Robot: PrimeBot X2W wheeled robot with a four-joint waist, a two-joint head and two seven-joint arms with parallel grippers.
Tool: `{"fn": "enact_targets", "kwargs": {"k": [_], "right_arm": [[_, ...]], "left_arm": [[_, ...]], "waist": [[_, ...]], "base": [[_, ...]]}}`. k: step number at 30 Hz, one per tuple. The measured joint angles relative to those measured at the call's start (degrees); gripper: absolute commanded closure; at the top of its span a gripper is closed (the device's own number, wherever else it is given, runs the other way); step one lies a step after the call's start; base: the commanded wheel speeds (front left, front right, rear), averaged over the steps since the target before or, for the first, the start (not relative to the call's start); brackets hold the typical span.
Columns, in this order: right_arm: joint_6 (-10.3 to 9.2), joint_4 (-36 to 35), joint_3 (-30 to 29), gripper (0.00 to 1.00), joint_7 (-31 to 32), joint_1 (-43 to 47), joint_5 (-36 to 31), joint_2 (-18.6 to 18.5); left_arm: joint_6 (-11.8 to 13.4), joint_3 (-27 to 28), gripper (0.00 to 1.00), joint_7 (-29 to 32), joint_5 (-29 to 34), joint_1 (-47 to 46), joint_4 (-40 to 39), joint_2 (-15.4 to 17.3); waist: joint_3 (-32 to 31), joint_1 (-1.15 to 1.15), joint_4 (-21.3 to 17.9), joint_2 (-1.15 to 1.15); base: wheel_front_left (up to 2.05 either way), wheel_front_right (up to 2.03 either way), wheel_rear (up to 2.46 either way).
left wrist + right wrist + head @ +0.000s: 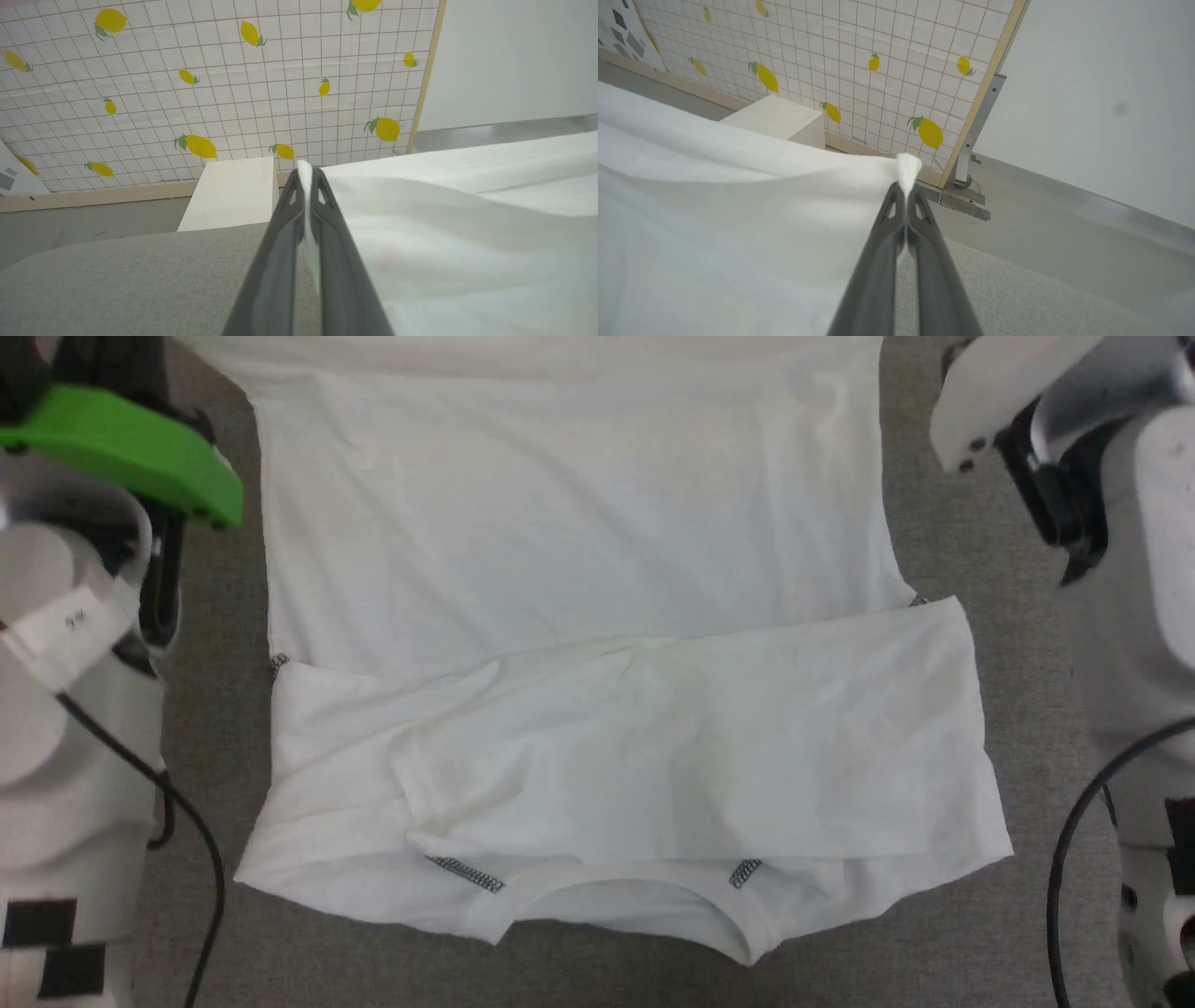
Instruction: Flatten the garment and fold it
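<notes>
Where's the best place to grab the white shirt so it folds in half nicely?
Grab the shirt at its two far hem corners, each from its own outer side. The sleeves already lie folded across near the collar, so the straight hem is likely the free edge to bring over. The left gripper and right gripper are each shut on a corner there.

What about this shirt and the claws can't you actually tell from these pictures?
Head view: far hem of the garment, cut off by the top edge.
Head view: its chest, covered by the folded-over layer.
Wrist views: how deep the cloth sits in the left claw and right claw, hidden between the closed jaws.
</notes>
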Motion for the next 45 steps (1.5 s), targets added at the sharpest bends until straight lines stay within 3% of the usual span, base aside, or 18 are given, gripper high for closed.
{"fn": "enact_targets", "kwargs": {"k": [7,16,24,34,35,36,37,45], "right_arm": [[-0.01,-13.6,2.6,1.0,3.5,18.3,4.3,-5.3],[-0.01,-27.8,-3.6,1.0,10.8,42.6,5.8,-6.4],[0.0,-31.5,-9.0,1.0,15.6,58.0,4.0,-1.7],[0.0,-27.6,-11.0,1.0,20.3,65.0,1.9,4.0],[-0.01,-27.0,-11.1,0.71,20.3,65.2,1.9,4.4],[0.0,-26.7,-11.1,0.42,20.3,65.2,2.0,4.7],[0.0,-26.4,-11.2,0.0,20.2,65.2,2.2,5.0],[-0.01,-28.5,-14.7,0.0,17.4,66.1,5.1,7.1]], "left_arm": [[0.1,0.0,1.0,1.7,-3.6,20.7,-11.6,0.5],[2.4,-0.7,1.0,4.4,-7.2,43.3,-20.9,-0.1],[2.3,-2.5,1.0,4.8,-9.8,49.3,-19.8,-1.5],[1.0,-4.6,1.0,4.4,-10.6,51.5,-12.2,-2.6],[0.8,-4.8,0.67,4.3,-10.6,51.5,-11.5,-2.8],[0.8,-5.0,0.1,4.0,-10.6,51.5,-10.9,-3.0],[0.8,-5.0,0.0,3.6,-10.6,51.5,-10.4,-3.2],[1.8,-4.2,0.0,-3.4,-9.9,51.5,-9.3,-4.9]], "waist": [[-8.1,0.0,0.2,0.0],[-17.0,0.0,0.9,0.0],[-20.6,0.0,2.9,0.0],[-22.0,0.0,2.5,0.0],[-22.1,0.0,2.5,0.0],[-22.2,0.0,2.5,0.0],[-22.3,0.0,2.5,0.0],[-23.6,0.0,3.2,0.0]], "base": [[0.0,0.0,0.0],[0.0,0.0,0.0],[0.0,0.0,0.0],[0.0,0.0,0.0],[0.0,0.0,0.0],[0.0,0.0,0.0],[0.0,0.0,0.0],[0.0,0.0,0.0]]}}
